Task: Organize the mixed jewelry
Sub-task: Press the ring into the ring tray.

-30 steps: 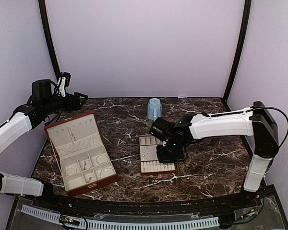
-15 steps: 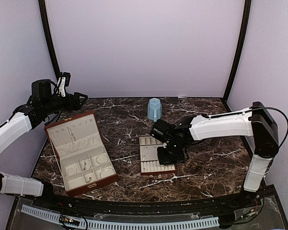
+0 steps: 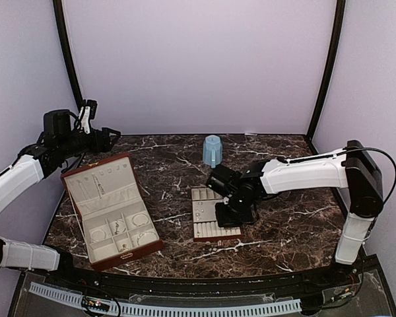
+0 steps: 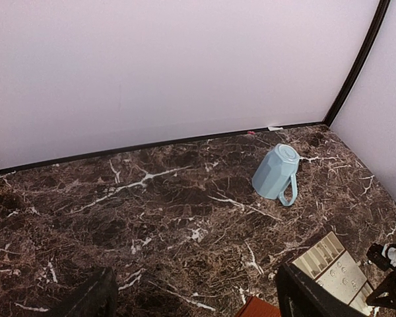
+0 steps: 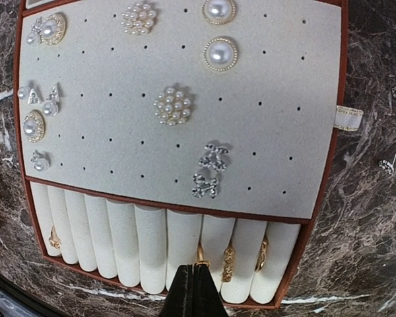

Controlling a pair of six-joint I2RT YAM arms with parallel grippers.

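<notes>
Marble, dark brown with white veins, makes the table (image 3: 290, 224); near its middle lies the tray (image 3: 199, 232), and we see the right gripper (image 5: 194, 267) down over the tray's near end. Its jaws are pressed together; the tips sit in a groove between two cream rolls (image 5: 119, 241), right at a gold ring (image 5: 199, 254); we cannot tell whether that ring is pinched or only touched. Two more rings (image 5: 228, 263) stand in the next grooves towards the tray's tab side, and one sits at the far end of the row. Beyond the rolls, the tray's perforated pad (image 5: 284, 145) carries the studs (image 5: 172, 105): pearl clusters, round pearls in gold rims, and two small sparkly pieces one behind the other near the rolls. A few loose pieces (image 5: 387, 166) lie on the marble just past the tray's tab edge.

On the left side of the table the box (image 3: 119, 191) stands open; its compartments hold thin hoops (image 3: 140, 219) and other bits too small for us to name. We find the left gripper (image 3: 107, 139) raised above the table's far left corner, close by the box's raised lid; its fingers (image 4: 86, 300) are spread wide with nothing between them. Near the back wall is a pale blue mug (image 4: 276, 172).
</notes>
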